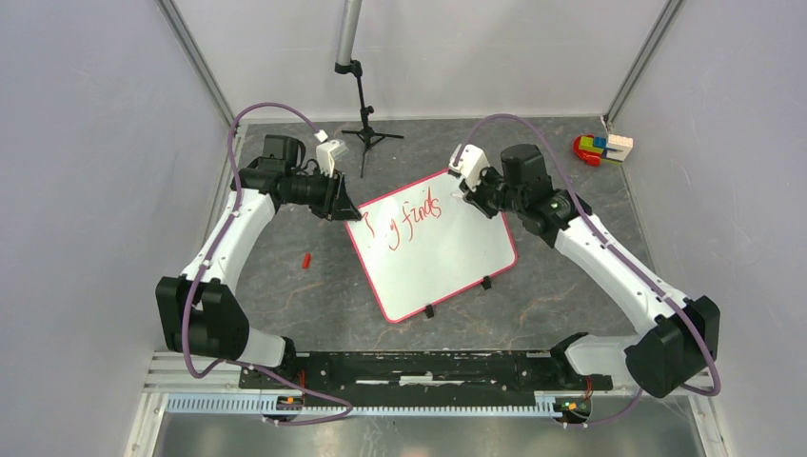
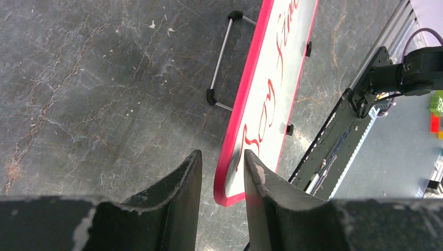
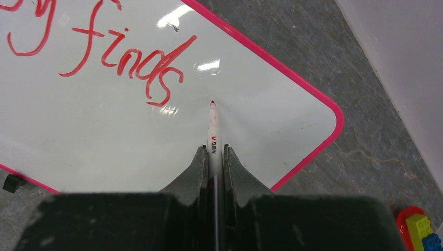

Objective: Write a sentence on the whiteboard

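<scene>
The whiteboard (image 1: 438, 262), white with a red-pink frame, lies tilted in the middle of the table. It also shows in the left wrist view (image 2: 300, 31) and the right wrist view (image 3: 104, 136). The sentence (image 1: 411, 217) is red cursive, reading "finds" in the right wrist view (image 3: 130, 60). My right gripper (image 1: 466, 186) (image 3: 214, 150) is shut on a white marker (image 3: 213, 130), whose red tip touches the board just right of "finds". My left gripper (image 1: 340, 205) (image 2: 222, 163) is open, its jaws astride the board's far-left corner, with a gap at one finger.
A small red cap (image 1: 306, 259) lies left of the board. Toy bricks (image 1: 601, 148) sit at the far right corner. A black tripod stand (image 1: 366, 119) stands at the back. A metal bar with black ends (image 2: 219, 68) lies behind the board. Walls enclose three sides.
</scene>
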### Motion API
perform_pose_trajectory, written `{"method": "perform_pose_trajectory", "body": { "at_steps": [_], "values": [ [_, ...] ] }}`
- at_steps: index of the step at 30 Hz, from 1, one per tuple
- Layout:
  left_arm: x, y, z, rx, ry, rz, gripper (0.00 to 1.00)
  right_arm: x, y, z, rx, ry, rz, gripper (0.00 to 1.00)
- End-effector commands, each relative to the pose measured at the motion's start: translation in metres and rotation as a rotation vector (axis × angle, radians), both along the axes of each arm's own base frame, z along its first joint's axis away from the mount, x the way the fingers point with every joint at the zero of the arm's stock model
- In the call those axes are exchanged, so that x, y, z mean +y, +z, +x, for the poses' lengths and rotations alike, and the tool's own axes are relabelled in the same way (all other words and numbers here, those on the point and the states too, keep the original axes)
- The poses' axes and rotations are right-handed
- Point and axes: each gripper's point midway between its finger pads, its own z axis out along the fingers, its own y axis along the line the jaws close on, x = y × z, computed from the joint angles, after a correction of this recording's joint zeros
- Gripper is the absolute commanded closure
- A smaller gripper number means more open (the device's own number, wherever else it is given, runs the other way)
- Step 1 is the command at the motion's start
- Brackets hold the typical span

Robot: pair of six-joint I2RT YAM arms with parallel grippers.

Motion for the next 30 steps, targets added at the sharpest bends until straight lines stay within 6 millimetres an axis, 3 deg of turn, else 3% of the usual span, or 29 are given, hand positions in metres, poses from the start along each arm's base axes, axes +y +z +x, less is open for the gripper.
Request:
{"method": "perform_pose_trajectory", "body": {
  "at_steps": [1,10,20,30],
  "values": [
    [-0.001,0.001,-0.001,-0.010,-0.015,-0.009,0.59,-0.002,0.021,0.016,-0.068,-0.030,0.004,1.00],
    [-0.001,0.001,0.000,-0.011,-0.016,-0.007,0.60,-0.001,0.012,0.021,-0.055,-0.031,-0.020,1.00],
    [-0.001,-0.001,0.000,-0.007,-0.016,-0.002,0.60,-0.005,0.016,0.028,-0.064,-0.053,-0.019,1.00],
    [0.000,-0.003,0.000,-0.008,-0.018,0.000,0.60,-0.010,-0.005,0.008,-0.008,-0.020,-0.026,1.00]
  ]
}}
